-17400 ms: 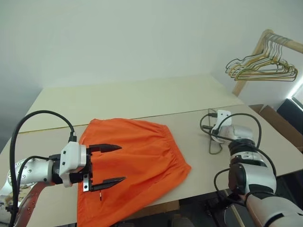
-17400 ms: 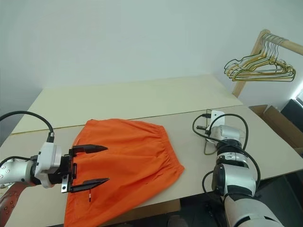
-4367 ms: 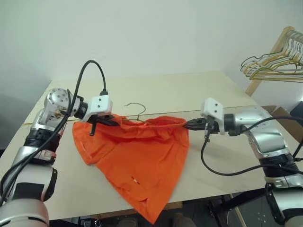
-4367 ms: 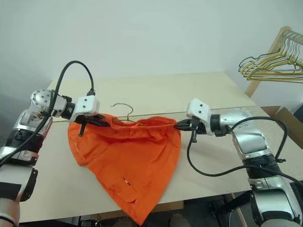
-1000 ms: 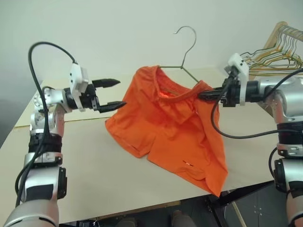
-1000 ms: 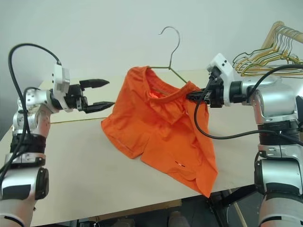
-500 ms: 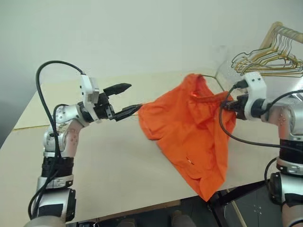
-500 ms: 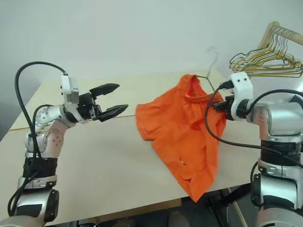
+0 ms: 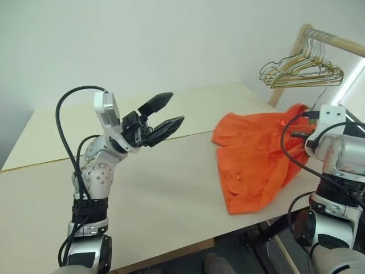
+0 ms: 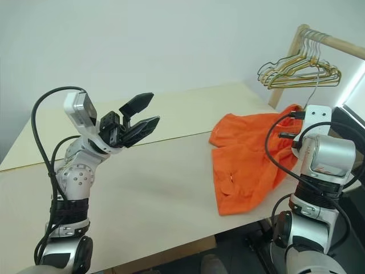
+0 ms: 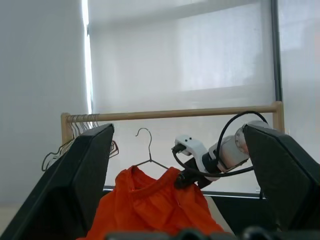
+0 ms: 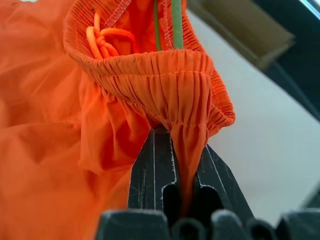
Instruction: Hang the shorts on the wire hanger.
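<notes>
Right gripper point(image 12: 172, 170), pinched shut on the gathered waistband of the bright orange fabric shorts point(image 9: 254, 154) draped over the tabletop's right edge, holds light, limp cloth best gripped at that thicker elastic, while the left gripper point(image 9: 162, 117) hangs open.

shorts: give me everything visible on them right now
The shorts are bright orange thin fabric with a gathered elastic waistband and orange drawstring. The right hand is shut on the waistband. The wire hanger sits inside the waistband, hook upward. The lower fabric slumps crumpled on the table near its right edge.
</notes>
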Motion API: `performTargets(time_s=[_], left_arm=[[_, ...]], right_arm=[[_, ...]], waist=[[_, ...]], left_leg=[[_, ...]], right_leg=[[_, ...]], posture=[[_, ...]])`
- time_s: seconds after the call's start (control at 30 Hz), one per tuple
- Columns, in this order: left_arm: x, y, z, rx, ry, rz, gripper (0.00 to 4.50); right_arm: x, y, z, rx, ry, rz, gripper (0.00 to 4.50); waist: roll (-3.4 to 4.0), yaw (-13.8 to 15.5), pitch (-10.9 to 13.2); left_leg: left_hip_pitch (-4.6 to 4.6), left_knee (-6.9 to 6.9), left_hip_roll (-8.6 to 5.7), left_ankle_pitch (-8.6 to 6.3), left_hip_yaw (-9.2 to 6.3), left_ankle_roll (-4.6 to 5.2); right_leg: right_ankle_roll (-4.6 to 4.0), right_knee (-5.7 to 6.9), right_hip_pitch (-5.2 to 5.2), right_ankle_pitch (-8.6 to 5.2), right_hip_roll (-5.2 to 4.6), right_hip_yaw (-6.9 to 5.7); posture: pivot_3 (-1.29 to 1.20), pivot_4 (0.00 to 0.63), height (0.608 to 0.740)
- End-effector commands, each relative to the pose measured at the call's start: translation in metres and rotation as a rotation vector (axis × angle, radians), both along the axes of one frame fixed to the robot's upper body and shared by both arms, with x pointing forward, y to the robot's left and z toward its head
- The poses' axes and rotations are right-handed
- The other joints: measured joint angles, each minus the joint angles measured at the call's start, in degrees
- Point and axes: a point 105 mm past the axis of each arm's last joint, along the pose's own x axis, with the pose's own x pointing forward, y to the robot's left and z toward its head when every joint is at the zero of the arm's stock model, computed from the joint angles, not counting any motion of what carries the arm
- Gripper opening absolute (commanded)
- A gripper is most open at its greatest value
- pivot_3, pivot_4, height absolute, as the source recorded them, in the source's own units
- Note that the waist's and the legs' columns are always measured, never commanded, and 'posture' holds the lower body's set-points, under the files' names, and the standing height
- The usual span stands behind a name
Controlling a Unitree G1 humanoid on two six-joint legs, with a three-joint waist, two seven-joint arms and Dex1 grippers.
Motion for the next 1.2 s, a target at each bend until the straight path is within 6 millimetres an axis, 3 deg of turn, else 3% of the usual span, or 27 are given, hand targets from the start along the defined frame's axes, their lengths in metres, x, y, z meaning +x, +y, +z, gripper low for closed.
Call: performTargets(time_s=[0.03,0.23,0.73,1.03,1.2], left_arm=[[-0.002,-0.004,0.008,-0.011,-0.043,-0.008,4.47],[0.002,-0.010,0.003,-0.018,-0.030,0.005,4.47],[0.002,-0.020,-0.008,0.020,-0.026,0.036,4.47],[0.002,-0.023,-0.013,0.048,-0.018,0.053,4.47],[0.000,-0.024,-0.017,0.060,-0.017,0.074,4.47]], right_arm=[[-0.008,-0.022,0.031,-0.085,-0.114,-0.144,0.00],[-0.008,-0.037,0.049,-0.119,-0.155,-0.271,0.00],[0.021,-0.067,0.079,-0.160,-0.277,-0.417,0.00],[0.032,-0.093,0.082,-0.107,-0.313,-0.456,0.00],[0.038,-0.094,0.068,0.037,-0.301,-0.460,0.00]], waist=[[0.09,-0.67,-0.05],[0.23,-2.12,-0.14],[0.42,-3.19,-0.22],[0.44,-3.03,-0.20],[0.44,-2.59,-0.10]], left_leg=[[0.11,-0.04,0.00,-0.03,0.02,0.05],[0.70,-0.10,0.04,-0.36,0.13,0.63],[0.72,-0.13,0.08,-0.41,0.18,0.71],[0.74,-0.18,0.09,-0.46,0.26,0.80],[1.08,-0.54,0.13,-0.49,0.36,0.84]], right_leg=[[0.02,-0.03,0.12,-0.01,0.01,0.04],[0.21,-0.35,0.84,0.00,0.41,0.31],[0.23,-0.42,0.81,0.00,0.55,0.56],[0.25,-0.56,0.88,0.00,0.60,0.60],[0.26,-1.24,1.51,0.00,0.63,0.60]], posture=[[-0.22,0.000,0.740],[-0.22,0.000,0.740],[-0.20,0.000,0.740],[-0.17,0.000,0.740],[-0.15,0.000,0.740]])
